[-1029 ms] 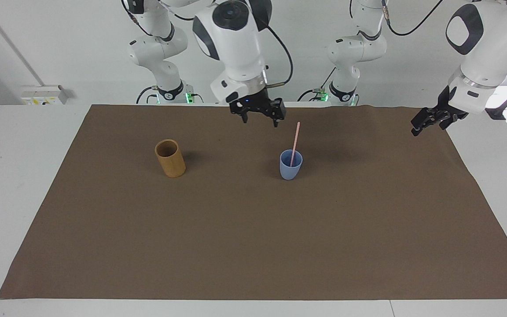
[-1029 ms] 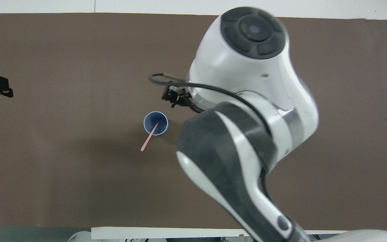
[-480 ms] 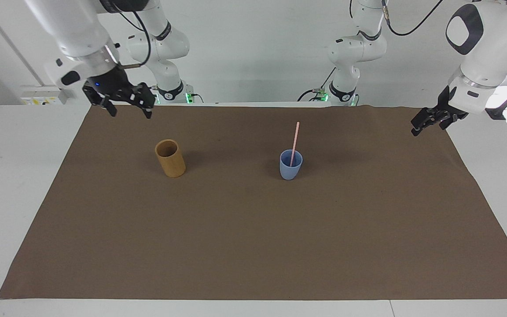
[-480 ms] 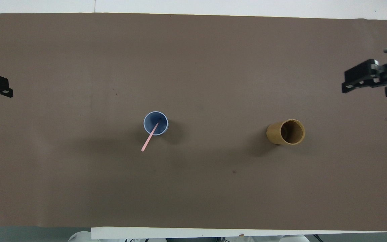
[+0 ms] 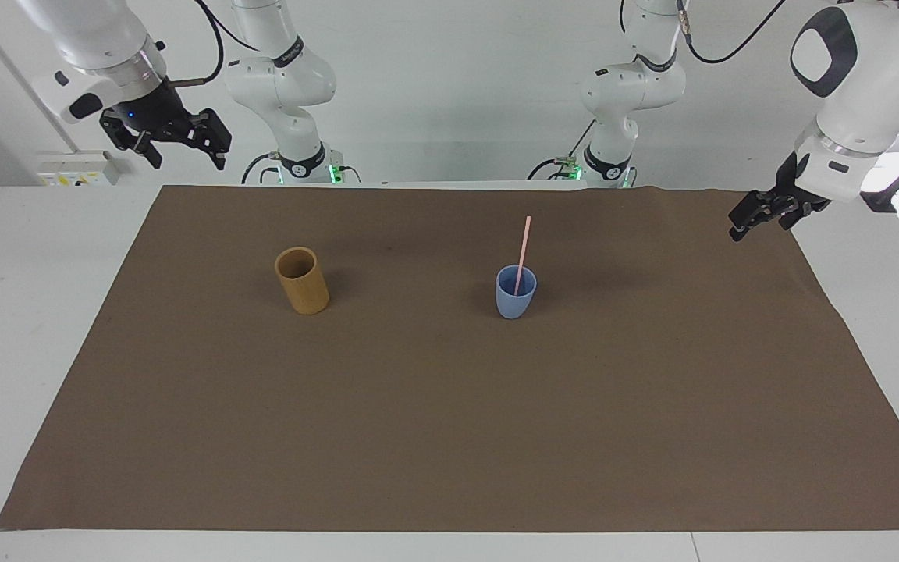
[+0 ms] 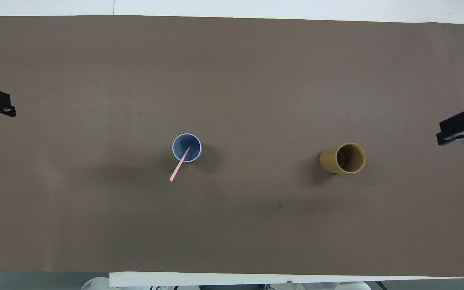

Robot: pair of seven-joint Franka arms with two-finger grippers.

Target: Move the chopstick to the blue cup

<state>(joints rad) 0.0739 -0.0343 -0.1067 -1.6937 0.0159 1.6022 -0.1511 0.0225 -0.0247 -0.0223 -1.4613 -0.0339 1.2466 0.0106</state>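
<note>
Pink chopstick (image 5: 524, 251) stands in the blue cup (image 5: 515, 293), lower end inside, leaning on the rim with the top tipped toward the robots; task looks done. Both grippers hold nothing, fingers apart. Right gripper (image 5: 171, 134) is up high off the mat's corner at the right arm's end; left gripper (image 5: 764, 211) hangs over the mat (image 5: 449, 437) edge at the left arm's end, waiting. Risk: the stick is long for the cup and only propped on the rim, so the load sits high and to one side; a bump to the table or an arm sweeping low over the middle could tip the cup or flick the stick out. Bamboo cup (image 5: 302, 280) stands upright, well apart toward the right arm's end, no conflict. Open mat all round both cups, neither one close to an edge. Any retreat should stay high and out at the ends.
</note>
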